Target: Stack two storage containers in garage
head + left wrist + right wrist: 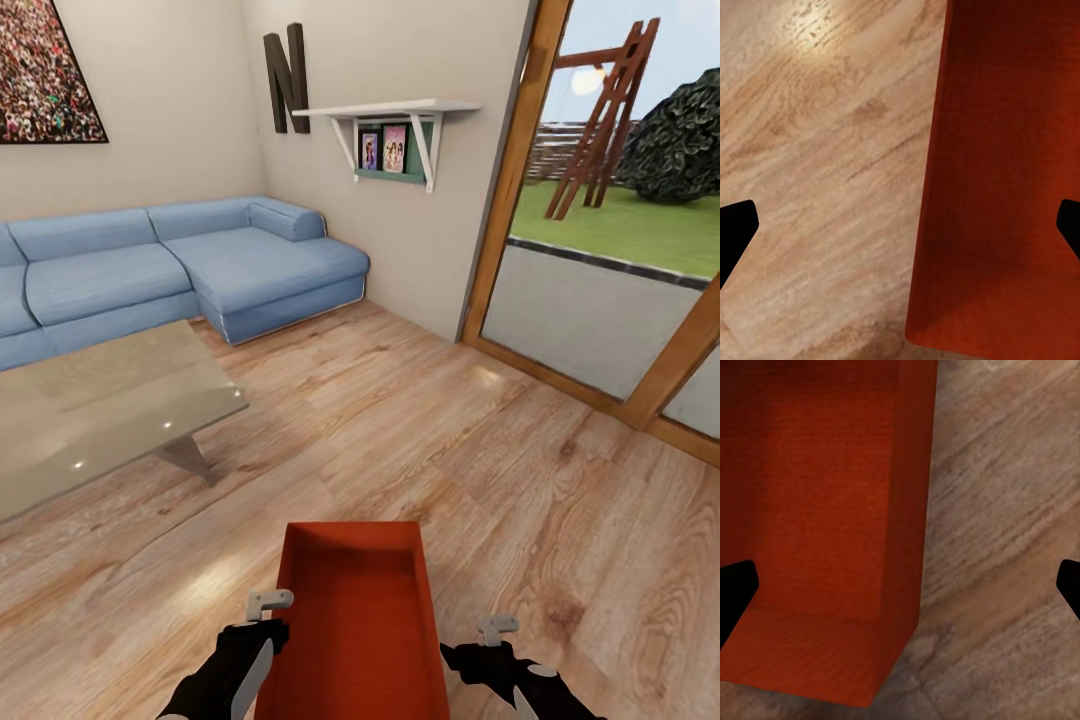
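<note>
Orange-red bin (360, 620) is sitting on the plank floor (480, 440) nearest the robot. Left gripper (900, 232) and right gripper (900, 592) are standing wide, straddling opposite walls; closing evenly should prevent tilting.

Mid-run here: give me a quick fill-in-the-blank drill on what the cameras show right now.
1. The storage container between the two grippers has walls coloured ____.
2. The floor under the container is made of light ____ planks.
3. The corner sofa against the beige walls is ____ in colour.
4. The left gripper and right gripper both have their jaws ____.

Missing words: orange-red; wood; blue; open
</note>
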`<state>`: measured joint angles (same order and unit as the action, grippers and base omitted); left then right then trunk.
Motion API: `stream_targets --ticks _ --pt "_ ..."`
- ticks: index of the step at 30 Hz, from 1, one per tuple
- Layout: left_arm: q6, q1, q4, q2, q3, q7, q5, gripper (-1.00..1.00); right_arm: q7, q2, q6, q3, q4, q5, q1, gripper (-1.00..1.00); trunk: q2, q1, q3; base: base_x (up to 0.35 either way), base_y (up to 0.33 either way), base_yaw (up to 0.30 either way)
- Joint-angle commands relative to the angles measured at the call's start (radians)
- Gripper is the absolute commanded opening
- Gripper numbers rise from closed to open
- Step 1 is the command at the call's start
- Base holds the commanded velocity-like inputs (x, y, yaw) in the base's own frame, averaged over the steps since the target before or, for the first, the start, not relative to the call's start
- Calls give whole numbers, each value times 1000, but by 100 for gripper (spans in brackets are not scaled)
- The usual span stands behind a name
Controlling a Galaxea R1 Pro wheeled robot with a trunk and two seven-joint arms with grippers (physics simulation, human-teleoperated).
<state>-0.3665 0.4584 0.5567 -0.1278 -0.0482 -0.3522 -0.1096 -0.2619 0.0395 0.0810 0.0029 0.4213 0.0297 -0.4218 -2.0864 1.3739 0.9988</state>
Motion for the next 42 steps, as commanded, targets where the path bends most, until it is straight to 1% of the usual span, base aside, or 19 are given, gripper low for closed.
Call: stream_targets --ticks 1,2,10,15,18,21,25,28,33,35,42 --pt "-4 0 2 1 -5 -8 -10 100 -3 0 6 0 2 3 0 100 -8 4 4 0 0 0" --pt "-3 0 2 0 -5 -8 -10 100 -3 0 6 0 2 3 0 100 -15 8 7 0 0 0" --pt "-3 0 2 -2 -5 -5 -12 100 -12 0 6 2 2 3 0 100 -15 8 7 0 0 0" --pt "-3 0 2 -3 -5 -4 -12 100 -77 0 8 0 2 3 0 100 -15 8 7 0 0 0" --pt "-3 0 2 -2 -5 -4 -12 100 -87 0 8 0 2 4 0 100 -15 8 7 0 0 0" --pt "-5 0 -6 -2 -6 -4 -12 100 -90 0 8 -1 2 4 0 100 -15 8 7 0 0 0" --pt "-8 0 -67 -5 -13 -4 -13 100 -91 0 8 -1 2 4 0 100 -15 8 7 0 0 0" --pt "-12 0 -79 -7 -14 -3 -13 100 -91 0 8 -1 2 4 0 100 -15 8 7 0 0 0" --pt "-15 0 -85 -6 -13 5 -12 100 -91 0 8 -1 2 4 0 100 -15 8 7 0 0 0" --pt "-11 0 -86 -5 -13 7 -12 100 -91 0 8 -1 2 5 0 100 -29 15 13 0 0 0" --pt "-4 0 -84 0 -13 7 -16 100 -91 0 8 0 2 7 0 100 -29 15 13 0 0 0"
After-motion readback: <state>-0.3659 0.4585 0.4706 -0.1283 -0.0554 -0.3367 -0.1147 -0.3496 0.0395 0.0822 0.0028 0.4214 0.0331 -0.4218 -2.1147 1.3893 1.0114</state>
